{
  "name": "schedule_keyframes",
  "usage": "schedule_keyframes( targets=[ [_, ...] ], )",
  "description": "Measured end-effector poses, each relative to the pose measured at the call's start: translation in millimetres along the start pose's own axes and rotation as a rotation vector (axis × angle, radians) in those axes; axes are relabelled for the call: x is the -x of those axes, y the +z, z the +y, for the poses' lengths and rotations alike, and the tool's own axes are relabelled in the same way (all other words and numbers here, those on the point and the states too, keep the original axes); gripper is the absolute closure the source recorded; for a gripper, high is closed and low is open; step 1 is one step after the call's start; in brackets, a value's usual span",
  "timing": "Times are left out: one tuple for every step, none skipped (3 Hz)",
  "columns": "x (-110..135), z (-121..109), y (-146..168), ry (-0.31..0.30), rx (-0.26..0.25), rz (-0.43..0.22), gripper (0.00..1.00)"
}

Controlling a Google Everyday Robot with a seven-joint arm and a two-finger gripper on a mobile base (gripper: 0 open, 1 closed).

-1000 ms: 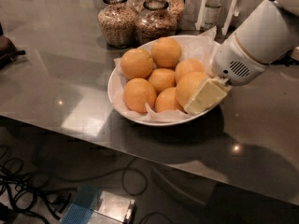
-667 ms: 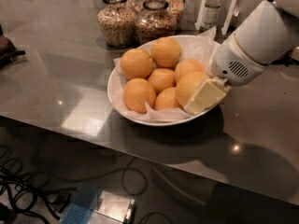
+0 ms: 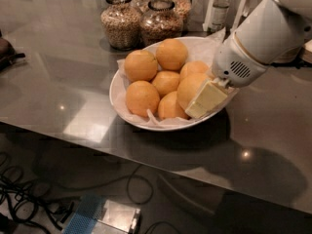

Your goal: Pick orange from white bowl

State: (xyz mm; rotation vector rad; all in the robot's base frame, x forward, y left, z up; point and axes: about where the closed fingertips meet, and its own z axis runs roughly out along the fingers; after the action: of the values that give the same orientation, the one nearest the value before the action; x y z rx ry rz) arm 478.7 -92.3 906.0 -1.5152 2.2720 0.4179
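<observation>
The white bowl (image 3: 127, 115) stands on the grey table, lined with crinkled white paper and holding several oranges. The orange (image 3: 189, 87), large and yellow-orange, lies at the bowl's right side. My gripper (image 3: 196, 106) reaches down into the bowl from the right, and its cream-coloured end lies against the right side of that orange. The white arm behind it hides the bowl's right rim. The other oranges, such as one (image 3: 140, 65) at the back left, are smaller and deeper orange.
Two glass jars of grain (image 3: 121, 23) (image 3: 161, 23) stand just behind the bowl, with a bottle (image 3: 220, 6) further back. A dark object (image 3: 7, 50) lies at the left edge. The table's front edge (image 3: 146, 152) runs below the bowl, with cables on the floor.
</observation>
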Motion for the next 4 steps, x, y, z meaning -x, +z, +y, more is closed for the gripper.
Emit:
schedule_keyframes(
  targets=[
    [74,33,-40,-0.275,0.015,-0.220,1.00],
    [96,46,-62,-0.362,0.013,-0.303,1.00],
    [69,31,-86,-0.343,0.029,-0.384,1.00],
    [38,19,-89,-0.316,0.079,-0.479,1.00]
  ],
)
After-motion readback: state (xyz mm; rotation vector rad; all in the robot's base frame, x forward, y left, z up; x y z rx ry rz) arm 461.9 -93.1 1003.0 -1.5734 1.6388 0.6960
